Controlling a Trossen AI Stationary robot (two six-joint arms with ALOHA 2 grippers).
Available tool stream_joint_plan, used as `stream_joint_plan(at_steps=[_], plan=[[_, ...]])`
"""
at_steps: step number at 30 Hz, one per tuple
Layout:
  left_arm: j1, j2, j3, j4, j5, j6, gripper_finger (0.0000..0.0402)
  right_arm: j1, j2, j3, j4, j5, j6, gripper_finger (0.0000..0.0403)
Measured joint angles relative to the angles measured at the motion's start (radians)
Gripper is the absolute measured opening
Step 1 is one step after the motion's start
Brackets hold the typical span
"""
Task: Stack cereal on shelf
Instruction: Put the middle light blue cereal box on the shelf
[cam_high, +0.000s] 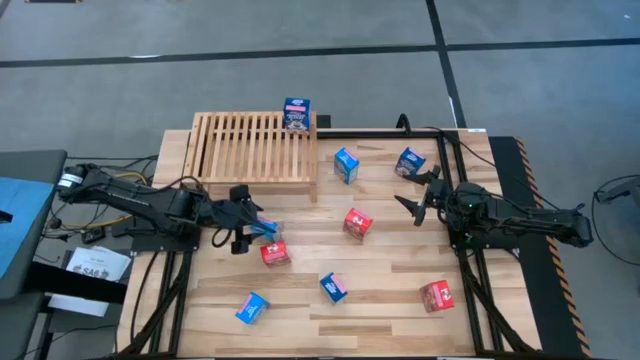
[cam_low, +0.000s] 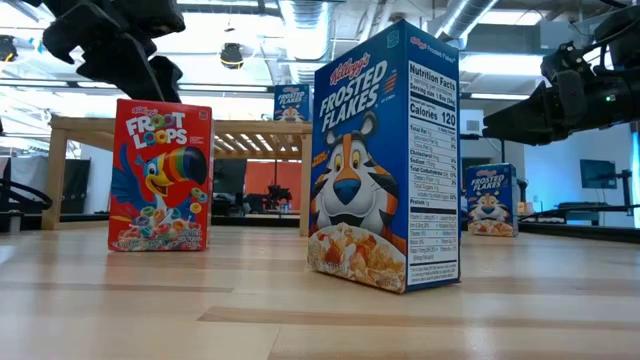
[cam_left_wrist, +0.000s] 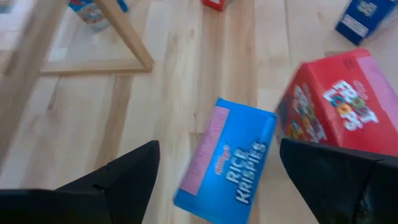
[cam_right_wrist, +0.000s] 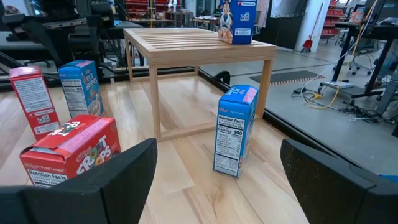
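Left gripper (cam_high: 262, 226) hovers wide open, empty, over an upright Rice Krispies box (cam_left_wrist: 225, 160) near the table's left edge. Froot Loops box (cam_left_wrist: 336, 111) sits just beside — closing fingers may clip it. Shelf (cam_high: 255, 148) holds one Frosted Flakes box (cam_high: 297, 113). Right gripper (cam_high: 417, 195) open, idle.

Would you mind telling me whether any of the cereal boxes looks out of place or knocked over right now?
None does: the blue Rice Krispies box stands upright on the table, between the open fingers of the left gripper, beside a red Froot Loops box. Only one blue box stands on the shelf; the others are scattered over the table.
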Motion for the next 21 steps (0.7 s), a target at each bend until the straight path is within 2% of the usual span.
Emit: stream_joint_plan(at_steps=[13, 21], plan=[[0.010, 0.055, 0.000, -0.013, 0.026, 0.005, 0.0339, 0.000, 0.000, 0.000, 0.000, 0.000, 0.000, 0.0364], [0.059, 0.084, 0.000, 0.001, 0.104, 0.003, 0.0323, 0.000, 0.000, 0.000, 0.000, 0.000, 0.000, 0.0364]])
